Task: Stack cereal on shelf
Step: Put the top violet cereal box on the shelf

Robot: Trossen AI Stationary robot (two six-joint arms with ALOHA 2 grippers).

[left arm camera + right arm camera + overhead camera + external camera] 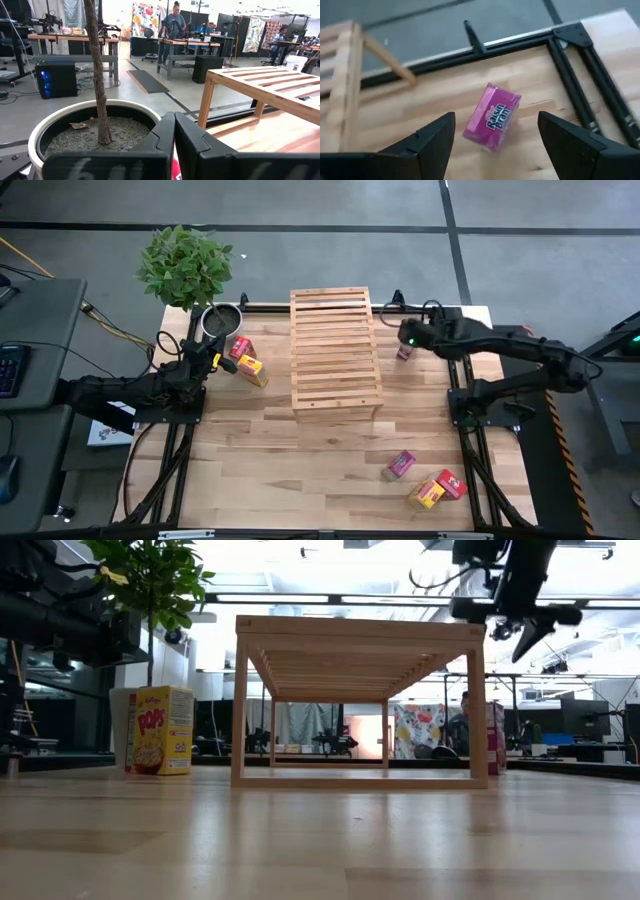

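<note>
Right gripper (495, 137) is hovering with its dark fingers spread wide above a small pink cardboard cereal box (493, 117), which is standing free on the butcher-block tabletop (300, 460) near its far right corner, just beside the light slatted wooden shelf (334, 348). Left gripper (174, 131) is sitting closed by the white plant pot (35, 137) near the far left corner.

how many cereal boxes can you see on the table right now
6: a red box and a yellow box left of the shelf, a pink box right of it, and pink, yellow and red ones near the front right.
</note>
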